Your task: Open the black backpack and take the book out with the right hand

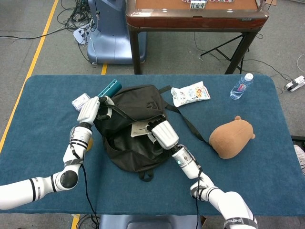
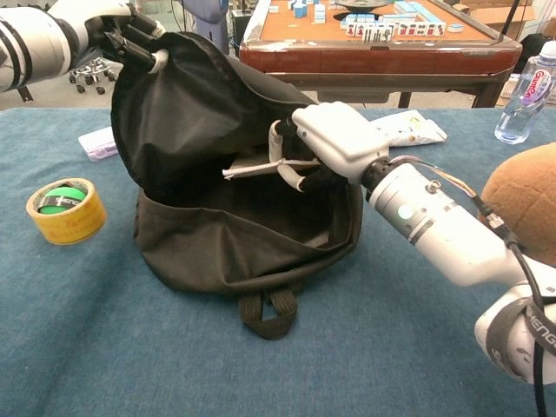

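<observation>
Chest view: right robot hand [image 2: 334, 139] grips book [image 2: 261, 167] (left robot hand [image 2: 130, 39] holds backpack [image 2: 217, 234]).

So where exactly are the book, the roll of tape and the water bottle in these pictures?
book [image 2: 254, 168]: chest view, on its pale edge, just left of the right hand's fingers.
roll of tape [image 2: 66, 210]: chest view, on its yellow outer side.
water bottle [image 1: 241, 86]: head view, on the bottle's clear middle.

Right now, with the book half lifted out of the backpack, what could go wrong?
The book hangs from only the right hand fingers at one edge, so it may slip back into the black backpack. If the left hand loses the flap, the opening may close on the book.
</observation>
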Motion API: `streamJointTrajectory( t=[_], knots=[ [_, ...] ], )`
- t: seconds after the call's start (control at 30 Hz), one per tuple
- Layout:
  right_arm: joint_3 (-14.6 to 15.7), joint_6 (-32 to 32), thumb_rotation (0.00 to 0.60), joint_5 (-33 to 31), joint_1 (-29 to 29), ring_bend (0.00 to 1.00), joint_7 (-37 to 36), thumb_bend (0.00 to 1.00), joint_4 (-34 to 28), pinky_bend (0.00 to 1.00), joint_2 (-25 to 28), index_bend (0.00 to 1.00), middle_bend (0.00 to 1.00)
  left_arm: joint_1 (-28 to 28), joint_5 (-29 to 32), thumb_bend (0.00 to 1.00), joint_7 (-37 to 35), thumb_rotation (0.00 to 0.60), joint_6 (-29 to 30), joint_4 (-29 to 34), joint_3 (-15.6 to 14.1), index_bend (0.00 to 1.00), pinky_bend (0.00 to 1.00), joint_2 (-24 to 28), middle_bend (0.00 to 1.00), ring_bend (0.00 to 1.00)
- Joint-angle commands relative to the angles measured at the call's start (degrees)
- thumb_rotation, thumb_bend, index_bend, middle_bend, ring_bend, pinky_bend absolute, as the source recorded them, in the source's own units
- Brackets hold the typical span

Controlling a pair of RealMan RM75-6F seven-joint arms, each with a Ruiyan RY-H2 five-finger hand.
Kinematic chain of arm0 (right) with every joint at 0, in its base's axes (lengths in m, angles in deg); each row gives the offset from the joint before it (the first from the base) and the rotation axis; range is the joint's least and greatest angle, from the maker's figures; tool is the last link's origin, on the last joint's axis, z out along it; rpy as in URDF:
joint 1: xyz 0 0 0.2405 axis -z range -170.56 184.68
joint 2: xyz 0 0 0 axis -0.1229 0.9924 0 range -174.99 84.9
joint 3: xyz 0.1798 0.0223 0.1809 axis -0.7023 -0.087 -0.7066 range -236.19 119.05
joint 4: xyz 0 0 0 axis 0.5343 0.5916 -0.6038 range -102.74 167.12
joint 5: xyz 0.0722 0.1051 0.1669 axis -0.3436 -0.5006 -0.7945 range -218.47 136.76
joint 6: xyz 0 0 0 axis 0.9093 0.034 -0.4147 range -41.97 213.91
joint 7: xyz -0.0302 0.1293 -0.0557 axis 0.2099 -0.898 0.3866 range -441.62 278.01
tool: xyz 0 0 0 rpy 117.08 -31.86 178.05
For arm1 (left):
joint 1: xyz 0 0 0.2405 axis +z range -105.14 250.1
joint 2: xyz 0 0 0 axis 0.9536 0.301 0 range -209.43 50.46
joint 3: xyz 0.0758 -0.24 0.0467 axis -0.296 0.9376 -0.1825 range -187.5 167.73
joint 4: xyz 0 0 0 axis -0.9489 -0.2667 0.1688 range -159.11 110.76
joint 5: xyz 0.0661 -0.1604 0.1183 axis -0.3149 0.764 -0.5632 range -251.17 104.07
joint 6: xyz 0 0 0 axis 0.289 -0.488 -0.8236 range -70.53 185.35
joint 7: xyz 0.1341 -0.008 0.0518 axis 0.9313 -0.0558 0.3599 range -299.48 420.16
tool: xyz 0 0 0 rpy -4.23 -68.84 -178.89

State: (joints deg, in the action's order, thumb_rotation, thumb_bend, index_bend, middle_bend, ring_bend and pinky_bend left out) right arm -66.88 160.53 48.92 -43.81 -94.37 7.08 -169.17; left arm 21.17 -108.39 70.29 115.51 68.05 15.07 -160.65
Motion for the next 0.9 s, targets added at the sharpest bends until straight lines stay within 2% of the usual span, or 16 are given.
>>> streamJointTrajectory(
  t=[0.03, 0.13, 0.23, 0.5, 0.6, 0.7, 0.9],
  knots=[
    [0.82, 3.46, 0.600, 1.38, 0.91, 0.62, 0.61, 0.48, -3.89, 0.64, 3.07, 0.85, 0.65, 0.02, -0.24, 0.59, 0.00, 0.600, 0.05, 0.20, -0.12, 0.64, 0.36, 0.04, 0.51, 0.46],
    [0.94, 6.38, 0.600, 2.25, 1.63, 0.64, 2.01, 0.48, -9.44, 0.67, 6.77, 0.87, 0.67, 0.09, -0.56, 0.59, -0.01, 0.600, 0.06, 0.66, -0.28, 0.63, 0.36, 0.23, 0.51, 0.46],
    [0.86, 8.59, 0.600, 3.07, 2.48, 0.66, 4.26, 0.48, -17.90, 0.68, 11.82, 0.87, 0.68, 0.27, -1.18, 0.59, 0.25, 0.600, 0.13, 1.15, -0.83, 0.61, 0.36, 0.47, 0.51, 0.46],
    [-0.30, 10.59, 0.600, 3.81, 5.97, 0.67, 13.90, 0.48, -49.20, 0.69, 29.64, 0.88, 0.68, 1.02, -2.75, 0.58, 1.55, 0.600, -0.70, 3.52, -3.27, 0.55, 0.36, 1.85, 0.51, 0.46],
    [-1.40, 10.90, 0.600, 3.08, 7.60, 0.67, 15.53, 0.48, -59.07, 0.70, 35.89, 0.88, 0.68, 1.56, -3.83, 0.58, 1.96, 0.600, -0.99, 4.86, -4.41, 0.51, 0.36, 2.83, 0.49, 0.46],
    [-2.67, 11.67, 0.600, 2.46, 9.32, 0.67, 16.57, 0.48, -66.19, 0.70, 41.39, 0.88, 0.68, 2.42, -5.42, 0.57, 2.10, 0.600, -2.11, 7.40, -5.88, 0.45, 0.36, 4.84, 0.45, 0.43],
    [-4.12, 12.90, 0.600, 0.61, 13.13, 0.67, 15.67, 0.48, -73.63, 0.70, 49.61, 0.88, 0.68, 5.45, -11.73, 0.43, 2.65, 0.600, -0.70, 12.16, -9.33, 0.29, 0.35, 9.09, 0.38, 0.37]
  ],
)
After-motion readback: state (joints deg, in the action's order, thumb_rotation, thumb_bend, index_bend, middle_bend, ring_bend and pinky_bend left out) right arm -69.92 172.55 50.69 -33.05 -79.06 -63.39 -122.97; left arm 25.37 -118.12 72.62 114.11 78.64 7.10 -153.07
